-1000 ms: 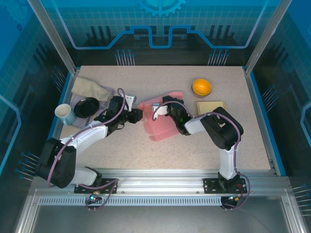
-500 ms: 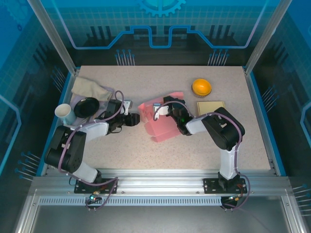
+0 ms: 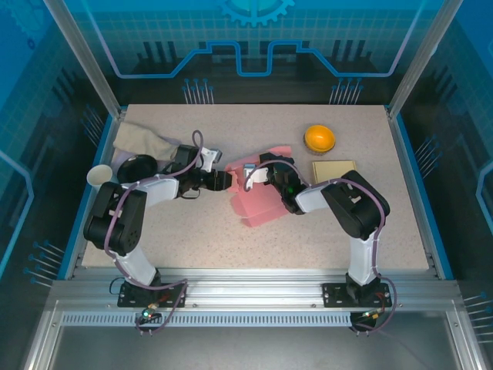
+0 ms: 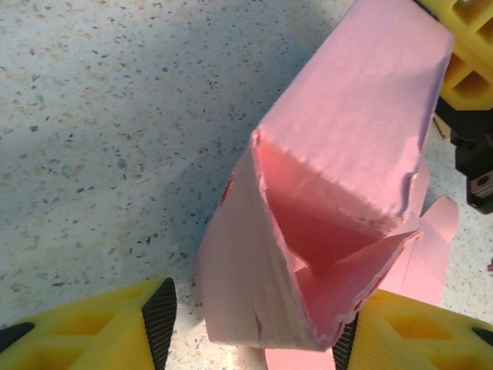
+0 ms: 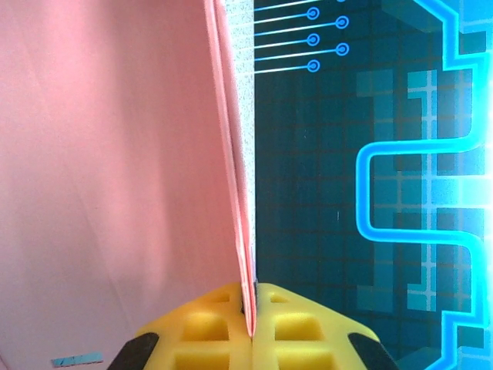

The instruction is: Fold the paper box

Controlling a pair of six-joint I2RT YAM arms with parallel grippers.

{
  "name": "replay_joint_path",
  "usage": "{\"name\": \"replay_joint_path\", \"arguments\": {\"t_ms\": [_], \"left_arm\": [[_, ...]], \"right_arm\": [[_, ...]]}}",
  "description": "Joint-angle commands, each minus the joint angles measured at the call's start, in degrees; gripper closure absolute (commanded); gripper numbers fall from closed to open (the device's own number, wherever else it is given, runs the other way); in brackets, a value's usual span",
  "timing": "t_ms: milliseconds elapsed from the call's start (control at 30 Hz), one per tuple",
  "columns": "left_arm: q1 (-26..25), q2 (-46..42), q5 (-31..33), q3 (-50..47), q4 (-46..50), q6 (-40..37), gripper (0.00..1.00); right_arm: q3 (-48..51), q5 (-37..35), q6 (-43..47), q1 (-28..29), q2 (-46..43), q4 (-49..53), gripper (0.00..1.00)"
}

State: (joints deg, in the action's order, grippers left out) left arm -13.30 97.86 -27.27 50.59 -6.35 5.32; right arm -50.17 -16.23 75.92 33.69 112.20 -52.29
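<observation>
Mid-table (image 3: 231, 247): pink paper box (image 3: 258, 204), partly formed, one end gaping. Left jaws wide apart, straddling that open end, gripping nothing. Right jaws pinched tight on thin pink wall of box. Right of box: orange bowl (image 3: 319, 138), yellow pad (image 3: 333, 168). Far left: cloth (image 3: 142, 140), white cup (image 3: 100, 177).
</observation>
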Motion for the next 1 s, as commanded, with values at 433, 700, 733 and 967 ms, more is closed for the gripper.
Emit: {"name": "replay_joint_path", "arguments": {"t_ms": [433, 700, 733, 967], "left_arm": [[-6.12, 0.37, -3.5, 1.94, 1.8, -2.57, 0.42], [-11.96, -0.24, 9.81, 1.09, 3.86, 0.88, 0.41], [-12.46, -0.3, 11.32, 0.88, 3.89, 1.32, 0.41], [-12.71, -3.83, 16.81, -1.24, 1.75, 1.4, 0.4]], "right_arm": [[1.29, 0.19, -1.91, -0.56, 0.34, 4.97, 1.0], [2.3, -1.87, -3.32, 0.13, -0.52, 2.54, 1.0], [2.87, -2.4, -3.41, 0.23, -0.88, 1.05, 1.0], [5.76, -3.1, -5.01, 0.52, -6.42, -4.19, 1.0]]}}
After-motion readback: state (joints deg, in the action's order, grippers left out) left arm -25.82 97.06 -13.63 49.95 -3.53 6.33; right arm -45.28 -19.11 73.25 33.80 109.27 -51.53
